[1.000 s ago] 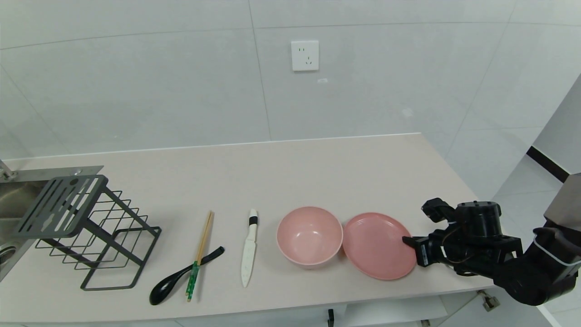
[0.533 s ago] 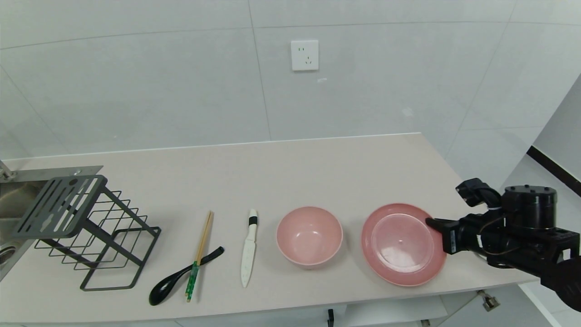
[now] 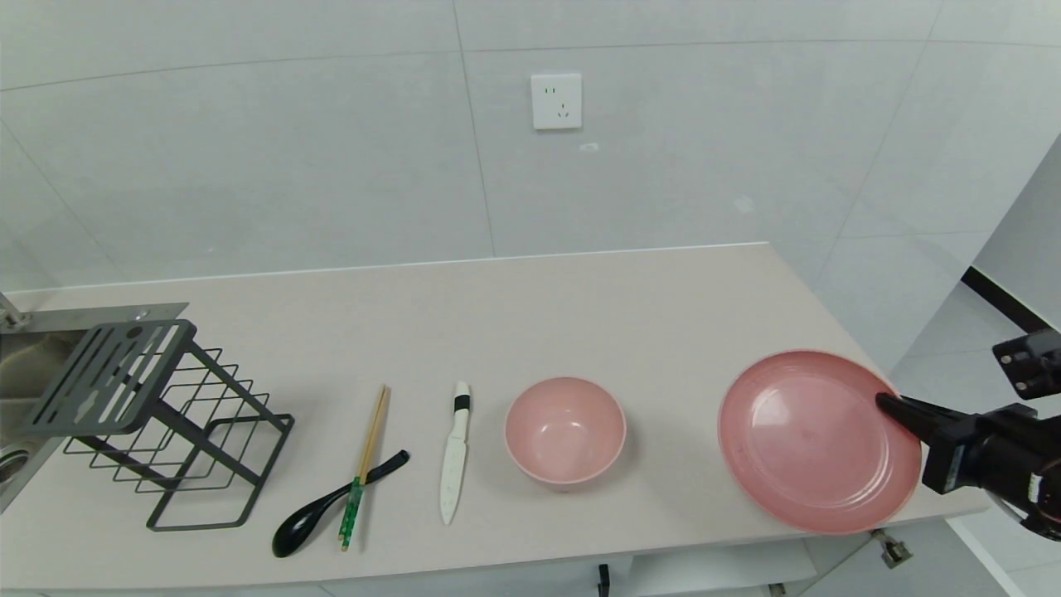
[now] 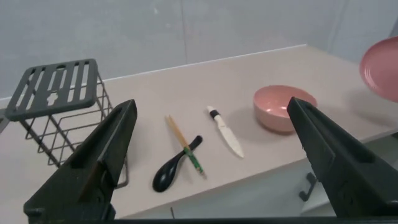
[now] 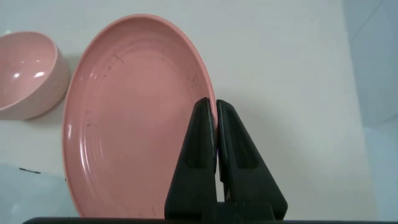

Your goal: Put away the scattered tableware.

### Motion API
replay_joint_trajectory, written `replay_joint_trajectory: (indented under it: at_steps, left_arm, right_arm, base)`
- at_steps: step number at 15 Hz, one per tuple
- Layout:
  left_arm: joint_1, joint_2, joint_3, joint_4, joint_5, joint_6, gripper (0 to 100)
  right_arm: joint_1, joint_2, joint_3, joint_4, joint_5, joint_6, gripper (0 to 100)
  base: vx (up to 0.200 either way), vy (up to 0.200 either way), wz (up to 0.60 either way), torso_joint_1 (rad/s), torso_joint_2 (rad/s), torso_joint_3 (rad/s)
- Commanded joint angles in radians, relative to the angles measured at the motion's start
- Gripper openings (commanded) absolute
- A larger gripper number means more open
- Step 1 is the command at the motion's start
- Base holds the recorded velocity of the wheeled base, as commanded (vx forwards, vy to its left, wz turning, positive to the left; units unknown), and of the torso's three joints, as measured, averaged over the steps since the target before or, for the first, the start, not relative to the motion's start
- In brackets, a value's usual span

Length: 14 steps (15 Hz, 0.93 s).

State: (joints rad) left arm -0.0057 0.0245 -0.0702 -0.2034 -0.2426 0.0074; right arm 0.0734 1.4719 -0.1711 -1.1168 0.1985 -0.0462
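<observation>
Item: plate [image 3: 816, 439]. I log it off table, which it touched a second ago; now raised, tilted, well right of bowl. Right claw [image 3: 885, 404] pinches its rim. Left claw [image 4: 208, 109] gapes. Pickup done, I judge; rack [image 3: 157, 414], far left of bowl, next.

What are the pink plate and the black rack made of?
The pink plate looks like plastic, maybe melamine: smooth, evenly coloured, with a soft sheen. The black rack looks like painted metal: thin wire bars, a slotted flat top, matte finish.
</observation>
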Motion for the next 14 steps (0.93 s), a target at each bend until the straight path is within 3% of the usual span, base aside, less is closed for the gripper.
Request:
replay_joint_trajectory:
  at_steps: [1,7,8,10,12,13,14]
  left_arm:
    - [-0.013,0.057,-0.057,0.019,-0.020,-0.017,100]
    - [-0.036,0.293,-0.230,0.056,-0.061,-0.029,100]
    - [-0.036,0.338,-0.240,0.055,-0.066,-0.044,100]
    - [-0.037,0.423,-0.240,0.056,-0.089,-0.118,100]
    - [-0.036,0.448,-0.243,0.058,-0.127,-0.096,100]
    - [-0.036,0.471,-0.243,0.058,-0.150,-0.014,100]
    - [-0.036,0.494,-0.244,0.056,-0.162,0.028,100]
  right_arm:
    - [-0.014,-0.140,0.061,-0.009,0.001,0.000,0]
    - [-0.014,-0.223,0.111,-0.009,0.001,-0.004,0]
    - [-0.012,-0.214,0.113,-0.009,0.001,-0.006,0]
    - [-0.009,-0.176,0.107,-0.011,0.002,-0.014,0]
    - [-0.006,-0.151,0.091,-0.017,0.006,-0.037,0]
    - [-0.006,-0.122,0.081,-0.057,0.029,-0.037,0]
    - [-0.006,-0.105,0.091,-0.090,0.050,-0.038,0]
  base:
    - [0.000,0.000,0.00,0.000,0.00,0.000]
    - [0.000,0.000,0.00,0.000,0.00,0.000]
    - [0.000,0.000,0.00,0.000,0.00,0.000]
    - [0.000,0.000,0.00,0.000,0.00,0.000]
    - [0.000,0.000,0.00,0.000,0.00,0.000]
    - [0.000,0.000,0.00,0.000,0.00,0.000]
    - [0.000,0.000,0.00,0.000,0.00,0.000]
